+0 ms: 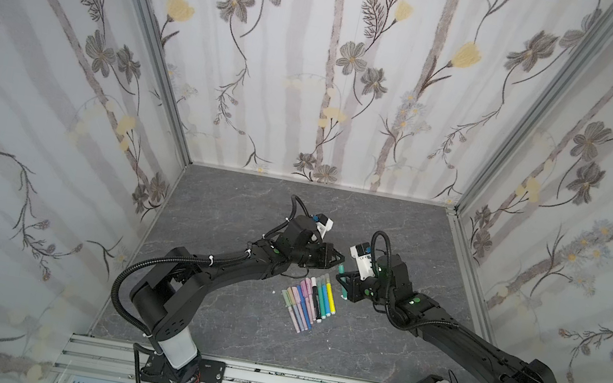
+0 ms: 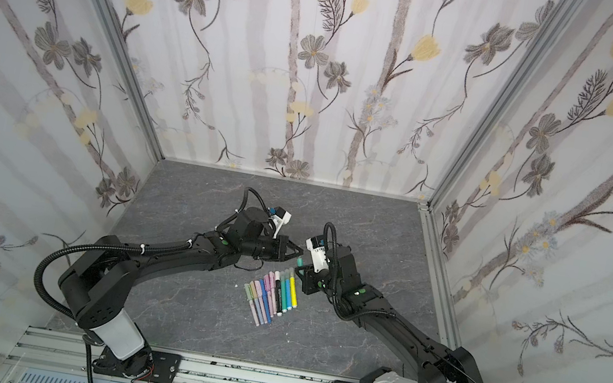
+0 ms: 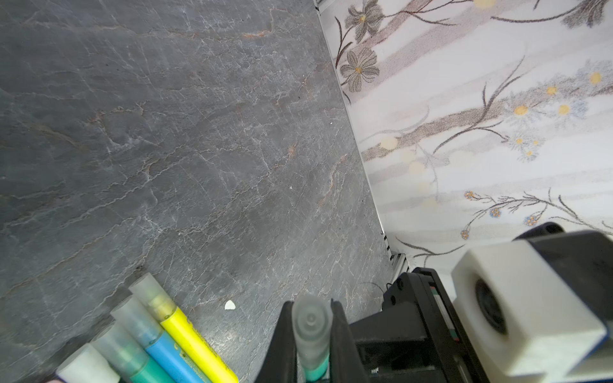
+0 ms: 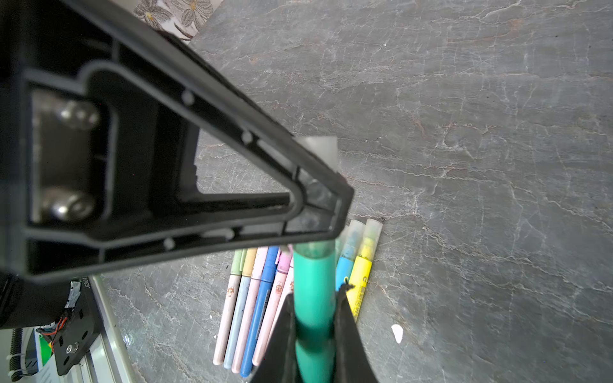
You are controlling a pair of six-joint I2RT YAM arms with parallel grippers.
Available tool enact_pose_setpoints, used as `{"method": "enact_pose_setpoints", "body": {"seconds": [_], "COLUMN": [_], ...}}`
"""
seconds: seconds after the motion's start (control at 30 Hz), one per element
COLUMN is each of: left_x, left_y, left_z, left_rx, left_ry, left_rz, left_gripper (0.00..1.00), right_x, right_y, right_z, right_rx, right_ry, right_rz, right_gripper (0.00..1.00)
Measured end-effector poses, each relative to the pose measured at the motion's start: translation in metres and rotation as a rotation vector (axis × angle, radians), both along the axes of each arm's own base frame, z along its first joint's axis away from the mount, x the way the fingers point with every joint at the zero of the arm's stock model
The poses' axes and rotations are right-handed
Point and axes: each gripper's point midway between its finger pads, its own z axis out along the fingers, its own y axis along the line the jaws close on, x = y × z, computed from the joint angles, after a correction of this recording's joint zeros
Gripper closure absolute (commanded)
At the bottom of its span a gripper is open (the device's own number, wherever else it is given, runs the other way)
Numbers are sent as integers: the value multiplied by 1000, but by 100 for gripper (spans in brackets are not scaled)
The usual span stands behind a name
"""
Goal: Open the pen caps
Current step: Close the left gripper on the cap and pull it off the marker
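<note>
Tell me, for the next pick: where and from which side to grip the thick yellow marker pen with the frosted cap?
I'd grip the yellow marker pen mid-barrel from above, jaws across it, leaving its frosted cap free. It lies flat at the row's end, open grey table on one side, a blue marker close on the other.

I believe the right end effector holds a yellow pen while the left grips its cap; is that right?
No: the pen is teal, per the right wrist view; the right end effector holds it while the left end effector grips its cap.
</note>
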Motion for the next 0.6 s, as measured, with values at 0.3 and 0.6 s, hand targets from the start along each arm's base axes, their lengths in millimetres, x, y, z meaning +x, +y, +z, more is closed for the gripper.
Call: {"method": "enact_pose_setpoints", "body": {"seconds": [0.3,0.6], "left_x": [6,13], "left_y": [-6,-6], "left_z": [4,8], "left_rx": [-26,-51], "left_ry": [35,80], "left_rz": [-71,-118], "left_gripper": [100,100], "right_x": [-2,-1], "right_y": [-10,-16], "right_z": [6,12], "right_rx": [39,36], "right_ry": [-61,-95], "right_rz": [-48,-74], "right_gripper": [100,100]}}
